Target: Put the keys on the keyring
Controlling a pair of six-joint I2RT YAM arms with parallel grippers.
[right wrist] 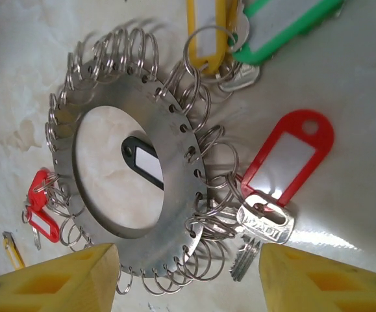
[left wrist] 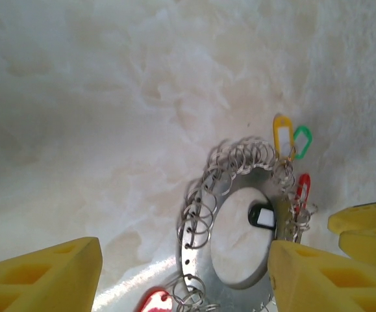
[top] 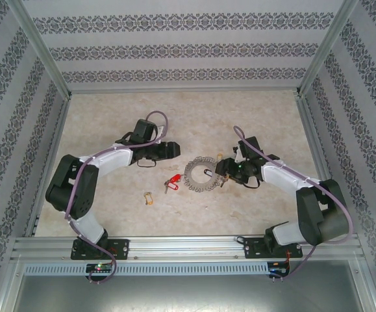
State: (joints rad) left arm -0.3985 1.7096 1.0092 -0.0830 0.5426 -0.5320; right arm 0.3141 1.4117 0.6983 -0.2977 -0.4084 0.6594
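Looking outward from the near edge of the marbled beige table (top: 110, 117), I see 2 loose keys left of centre: the small key with the pale tan-orange tag (top: 149, 197) first, then the small key with the red plastic tag (top: 170, 184). The large round metal keyring (top: 189, 174) lies mid-table. My right gripper (right wrist: 188, 260) is at its right side, fingers apart. Farther back, my left gripper (left wrist: 182, 250) is spread too, empty.

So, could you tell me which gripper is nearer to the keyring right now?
Right. The right gripper is close beside the right edge of the keyring. The left gripper is farther off, past its far left side.
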